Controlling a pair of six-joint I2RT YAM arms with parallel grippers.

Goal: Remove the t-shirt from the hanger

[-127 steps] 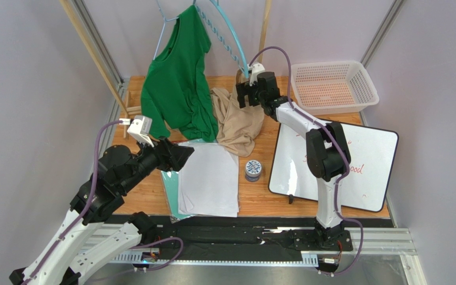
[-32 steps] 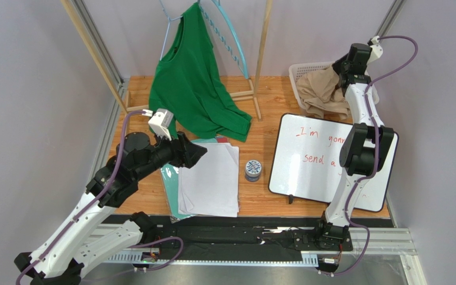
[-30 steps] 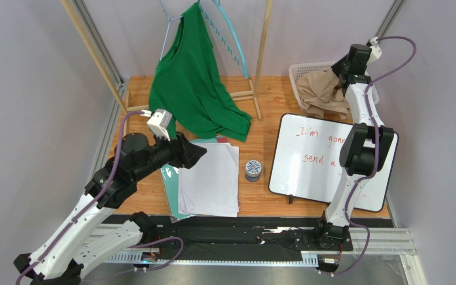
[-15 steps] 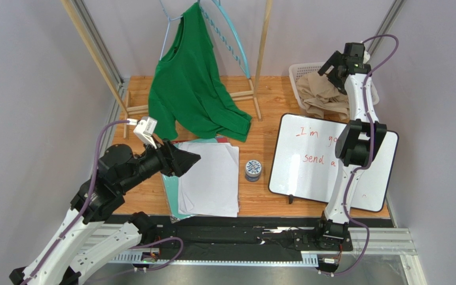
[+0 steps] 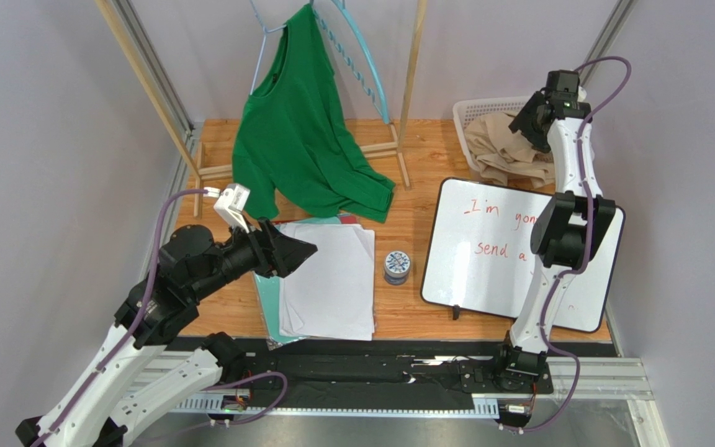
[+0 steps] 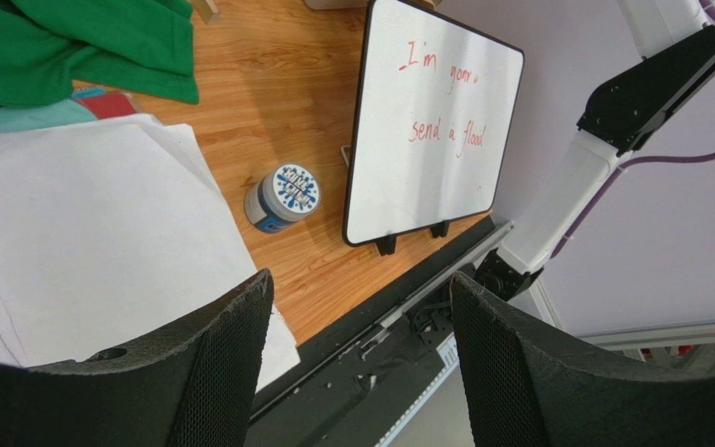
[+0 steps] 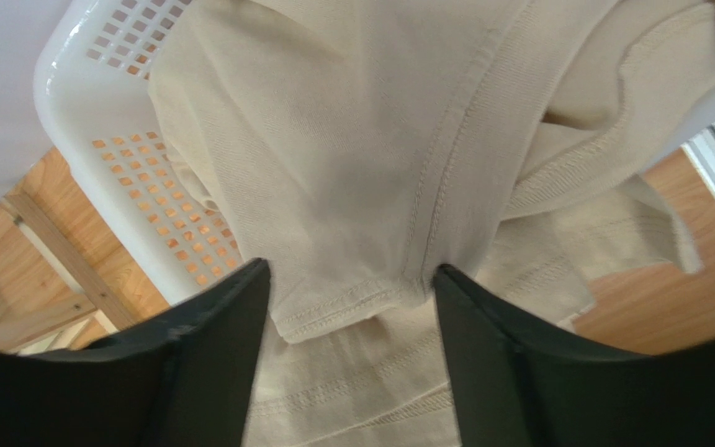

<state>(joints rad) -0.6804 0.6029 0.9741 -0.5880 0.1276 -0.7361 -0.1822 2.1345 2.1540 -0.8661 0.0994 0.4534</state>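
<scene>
A green t-shirt [image 5: 301, 140] hangs from a light blue hanger [image 5: 357, 56] at the back, its hem resting on the table; a corner of it shows in the left wrist view [image 6: 72, 47]. A beige t-shirt [image 5: 501, 149] lies heaped in the white basket [image 5: 481, 105] at the back right. My right gripper [image 5: 531, 119] hovers just over the beige shirt [image 7: 380, 140], jaws open [image 7: 352, 279], nothing between them. My left gripper [image 5: 301, 250] is open and empty [image 6: 361, 289] above the white papers.
A stack of white papers [image 5: 329, 279] over teal folders lies front centre. A small blue-and-white tin [image 5: 396, 266] stands beside a whiteboard [image 5: 510, 251] with red writing. A wooden rack post [image 5: 414, 56] stands behind, next to the hanger. The basket wall shows in the right wrist view [image 7: 100, 112].
My right gripper carried the beige shirt from the table's middle to the basket and opened, and is now closing again; the shirt now lies in the basket. My left arm drew back slightly.
</scene>
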